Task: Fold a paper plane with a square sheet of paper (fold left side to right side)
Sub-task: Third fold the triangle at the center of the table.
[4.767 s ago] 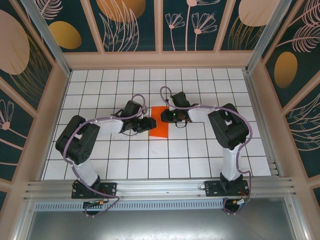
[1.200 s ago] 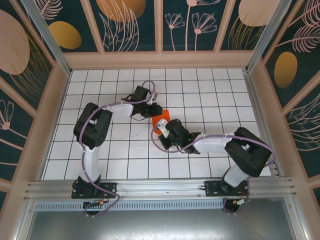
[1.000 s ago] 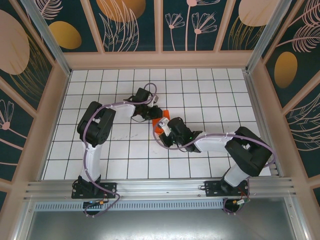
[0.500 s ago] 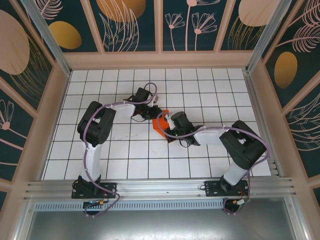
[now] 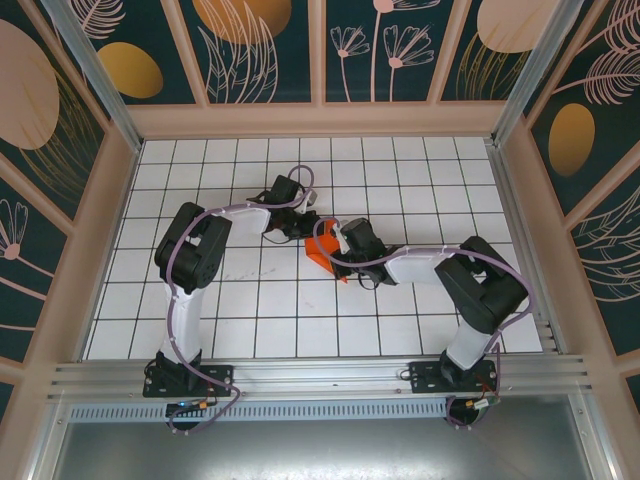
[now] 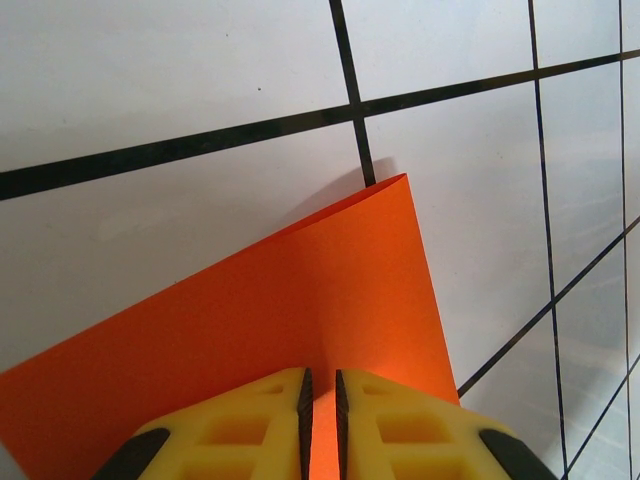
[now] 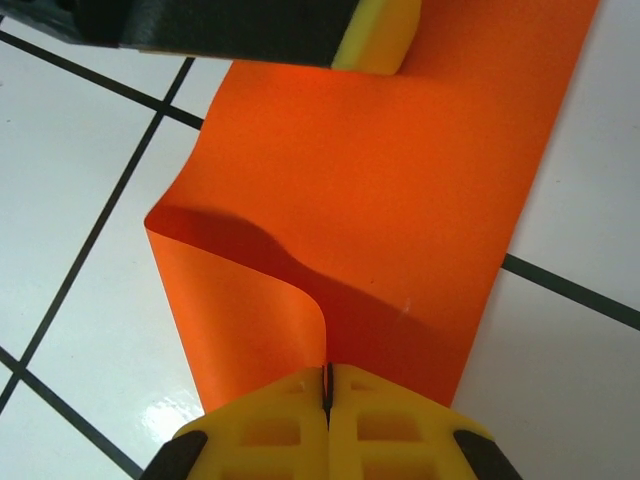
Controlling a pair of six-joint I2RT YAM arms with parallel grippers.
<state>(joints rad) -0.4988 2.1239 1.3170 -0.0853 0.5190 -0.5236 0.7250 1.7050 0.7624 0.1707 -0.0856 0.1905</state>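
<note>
The square sheet of paper (image 5: 321,249) lies near the middle of the white grid table, bright orange and narrowed by a fold. My left gripper (image 5: 306,228) presses down on its far end. In the left wrist view its yellow fingers (image 6: 270,420) stand almost together, flat on the orange sheet (image 6: 300,290), close to one corner. My right gripper (image 5: 338,243) is shut on one edge of the paper (image 7: 400,200). That edge is lifted and curls up into the pinched fingertips (image 7: 290,420). The left gripper's yellow finger (image 7: 375,45) rests on the sheet's far end.
The white tiled table (image 5: 260,300) has black grid lines and tall flower-patterned walls in beige frames (image 5: 320,120) on three sides. Both arms reach in towards the middle, the right forearm (image 5: 420,265) lying low across the tiles. An aluminium rail (image 5: 320,375) runs along the near edge.
The right gripper has come round from the near side, closed on the paper's edge and carried it up and to the right. The left gripper has moved over and pressed down on the far end.
</note>
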